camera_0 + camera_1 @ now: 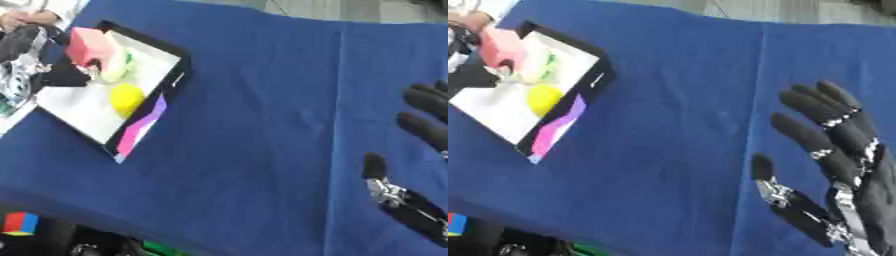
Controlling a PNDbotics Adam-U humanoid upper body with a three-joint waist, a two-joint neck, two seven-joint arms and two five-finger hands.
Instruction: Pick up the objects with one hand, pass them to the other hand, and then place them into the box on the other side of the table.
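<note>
The left hand (52, 70) grips a pink block (87, 44) over the white-lined box (74, 107) at the bench's left, where a yellow ball (126, 97) lies. The right hand (842, 150) hovers spread open above the blue cloth (254, 125).

The right robot hand (846, 165) hovers open at the lower right, fingers straight and spread, thumb apart. The left robot hand (26, 47) reaches in at upper left.
</note>
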